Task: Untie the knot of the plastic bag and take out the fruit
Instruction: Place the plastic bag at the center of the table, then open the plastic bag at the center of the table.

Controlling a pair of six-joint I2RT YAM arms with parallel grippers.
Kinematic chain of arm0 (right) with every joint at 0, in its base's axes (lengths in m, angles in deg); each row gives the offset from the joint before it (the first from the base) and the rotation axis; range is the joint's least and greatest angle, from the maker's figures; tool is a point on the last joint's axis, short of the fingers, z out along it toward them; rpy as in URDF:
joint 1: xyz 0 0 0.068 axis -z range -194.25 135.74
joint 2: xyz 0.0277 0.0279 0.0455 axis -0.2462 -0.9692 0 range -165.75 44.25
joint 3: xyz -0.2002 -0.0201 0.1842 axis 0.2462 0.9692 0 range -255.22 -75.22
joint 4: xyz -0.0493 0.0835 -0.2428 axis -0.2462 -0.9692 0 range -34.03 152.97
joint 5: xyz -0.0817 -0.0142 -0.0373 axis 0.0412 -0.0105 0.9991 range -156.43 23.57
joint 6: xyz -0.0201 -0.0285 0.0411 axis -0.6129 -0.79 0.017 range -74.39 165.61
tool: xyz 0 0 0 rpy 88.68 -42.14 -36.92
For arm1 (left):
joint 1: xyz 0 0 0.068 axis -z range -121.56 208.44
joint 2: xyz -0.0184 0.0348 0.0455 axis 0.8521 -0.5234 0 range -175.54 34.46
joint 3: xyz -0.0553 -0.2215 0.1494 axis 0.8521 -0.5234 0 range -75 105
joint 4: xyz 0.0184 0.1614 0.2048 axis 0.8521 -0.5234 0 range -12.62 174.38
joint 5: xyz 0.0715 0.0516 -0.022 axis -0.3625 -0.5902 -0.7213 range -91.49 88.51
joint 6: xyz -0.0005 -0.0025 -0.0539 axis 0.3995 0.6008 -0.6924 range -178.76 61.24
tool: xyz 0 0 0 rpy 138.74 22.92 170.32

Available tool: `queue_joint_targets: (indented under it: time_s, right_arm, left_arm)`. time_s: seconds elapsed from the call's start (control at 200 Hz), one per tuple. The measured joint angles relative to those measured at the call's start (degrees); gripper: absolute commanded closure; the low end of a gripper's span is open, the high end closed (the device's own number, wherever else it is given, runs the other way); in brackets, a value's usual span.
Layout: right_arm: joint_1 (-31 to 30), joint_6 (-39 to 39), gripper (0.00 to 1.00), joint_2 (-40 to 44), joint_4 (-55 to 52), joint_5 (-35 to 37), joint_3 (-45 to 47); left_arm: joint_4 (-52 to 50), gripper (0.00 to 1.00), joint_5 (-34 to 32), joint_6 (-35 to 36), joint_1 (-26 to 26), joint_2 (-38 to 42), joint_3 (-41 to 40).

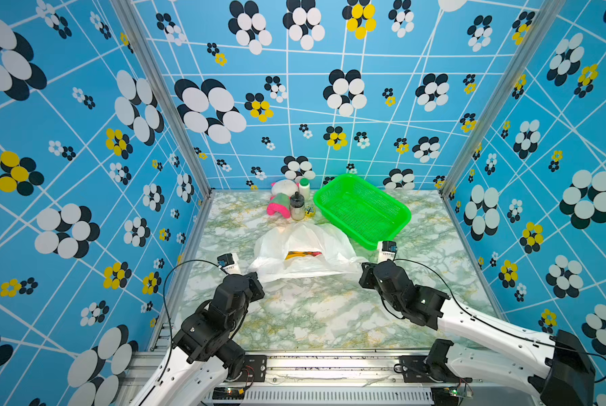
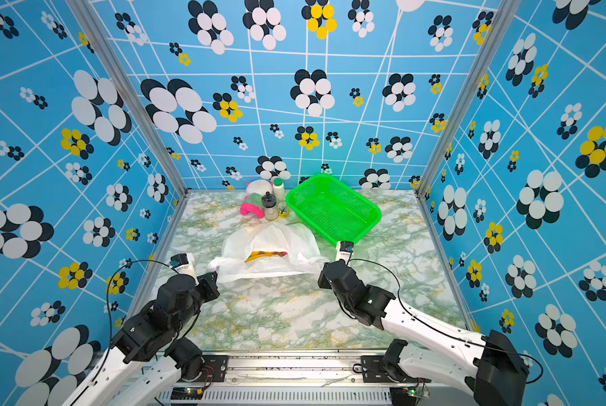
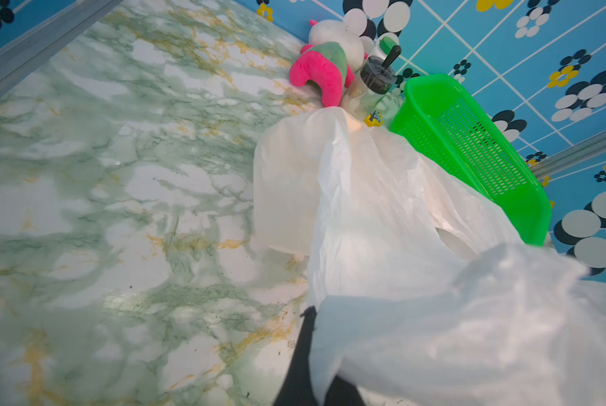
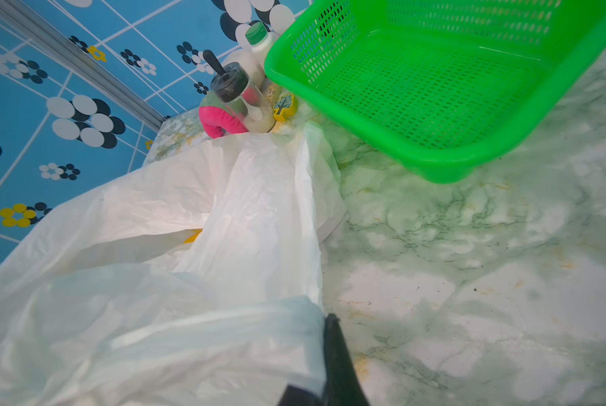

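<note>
Evidently clamped tight, the left claw [image 3: 321, 372] has a bunch of the plastic bag [image 3: 365, 197]'s film between its jaws; in the left wrist view a band of film runs taut from its dark finger [image 3: 303, 351] up to the bag's body. The right claw [image 4: 317, 376] stands nearly shut, but film drapes over it in the right wrist view, so grip or mere touch is unclear. Between the two claws the bag lies slumped on the table [image 1: 312, 316], its mouth gaping toward the robot. No knot shows in any view, so I judge the untying done and the step in hand to be spreading the mouth. Through the gap the fruit [image 1: 300, 255] shows as a strip of yellow and red, none of it outside the bag; the green basket [image 1: 361, 211] just beyond is empty. Next, by my reading, one claw must let go and reach low into the opening while the other holds the film up; thin film may sag shut or get pinched with the fruit. Both arms reach forward from the near rail, wrists raised over the table, the left at the bag's near left corner, the right at its near right corner, well apart
</note>
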Motion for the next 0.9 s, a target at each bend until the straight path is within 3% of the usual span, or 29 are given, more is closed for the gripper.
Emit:
queue_joint_targets:
  time_s: [0.15, 0.21, 0.33, 0.47, 0.695, 0.905]
  right_arm:
    - [-3.1, -2.6, 0.26, 0.5, -1.7, 0.6, 2.1]
    - [-5.4, -5.2, 0.01, 0.7, -2.7, 1.6, 1.6]
    - [-10.2, -12.0, 0.01, 1.1, -6.3, 4.1, -3.3]
    - [-11.9, -19.0, 0.01, -0.9, -9.9, 6.6, -16.3]
    - [-12.0, -27.3, 0.01, -14.7, -14.3, 6.7, -35.0]
    - [-14.7, -32.0, 0.01, -29.4, -18.3, 1.4, -37.0]
  left_arm:
    - [-2.2, 1.00, -2.6, -4.0, 0.7, -2.5, -5.8]
    - [-2.3, 1.00, -3.4, -5.0, 1.7, -4.2, -6.9]
    - [-2.2, 1.00, -5.6, -6.0, 5.2, -5.3, -7.1]
    - [-1.8, 1.00, -9.0, -7.7, 9.2, -5.9, -7.2]
    - [0.2, 1.00, -13.5, -10.2, 10.5, -10.9, -8.3]
    - [0.6, 1.00, -16.2, -10.5, 10.5, -11.1, -8.8]
